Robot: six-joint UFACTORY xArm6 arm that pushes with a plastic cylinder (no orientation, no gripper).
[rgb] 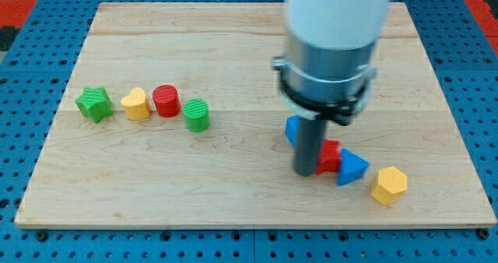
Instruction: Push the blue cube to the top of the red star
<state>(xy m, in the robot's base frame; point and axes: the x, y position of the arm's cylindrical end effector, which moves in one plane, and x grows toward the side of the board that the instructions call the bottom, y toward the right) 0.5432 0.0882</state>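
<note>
My tip (304,172) rests on the wooden board (233,193), holding nothing. The blue cube (292,129) sits just behind the rod at the view's left, mostly hidden, so its shape is hard to be sure of. The red star (330,156) is touching the rod's right side, partly covered. A blue triangle block (351,168) sits right beside the star, and a yellow hexagon block (388,185) lies near it. Far to the view's left stand a green star (94,104), a yellow block (136,104), a red cylinder (166,101) and a green cylinder (197,115).
</note>
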